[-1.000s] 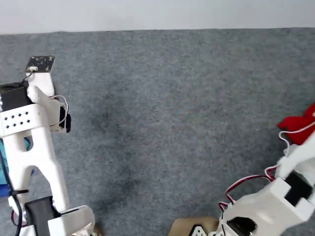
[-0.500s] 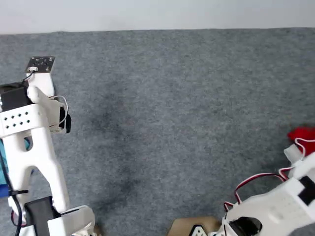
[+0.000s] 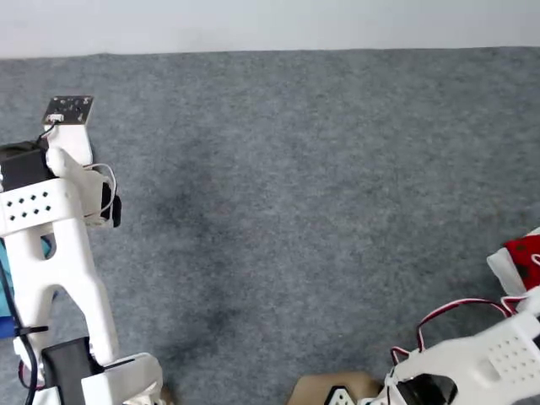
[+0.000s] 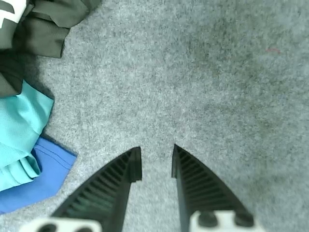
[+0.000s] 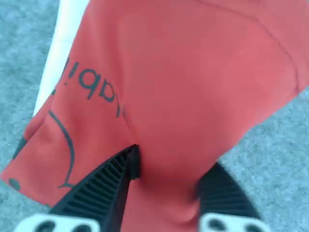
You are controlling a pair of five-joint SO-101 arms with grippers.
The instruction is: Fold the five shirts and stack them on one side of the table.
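A red shirt with a dark print is bunched between the fingers of my right gripper, which is opening. From above, the red shirt shows at the table's right edge, just above the right arm. My left gripper hovers open over bare grey carpet with nothing between its fingers. Beside it lie a black shirt, a teal shirt and a blue shirt in a loose heap. The left arm stands at the table's left side.
Grey carpet covers the table, with a pale wall along its far edge. A tan patch sits at the front edge between the arm bases. A white band runs along one side of the red cloth.
The right arm has pulled back toward the front right, and the red shirt has gone with it, toward the right edge. The left arm has kept still.
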